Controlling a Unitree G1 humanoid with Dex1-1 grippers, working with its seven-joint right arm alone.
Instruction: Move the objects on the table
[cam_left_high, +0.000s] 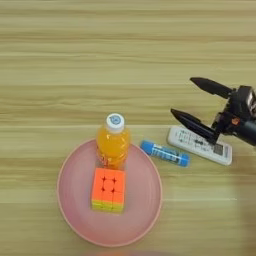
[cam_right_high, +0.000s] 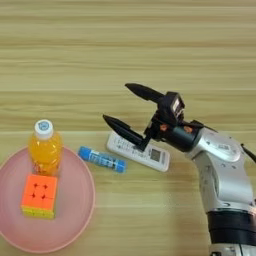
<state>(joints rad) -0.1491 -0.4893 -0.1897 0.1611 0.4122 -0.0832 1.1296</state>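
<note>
Our gripper (cam_right_high: 120, 106) spreads wide over the white rectangular remote (cam_right_high: 138, 151); next we likely lower toward six o'clock and close.

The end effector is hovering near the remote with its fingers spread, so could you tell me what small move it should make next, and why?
Probably lower the end effector a little so its fingers straddle the remote. It is open, the lower finger overlaps the remote's left end, and nothing is held. The blue tube lies close to the left, so descend carefully.
</note>
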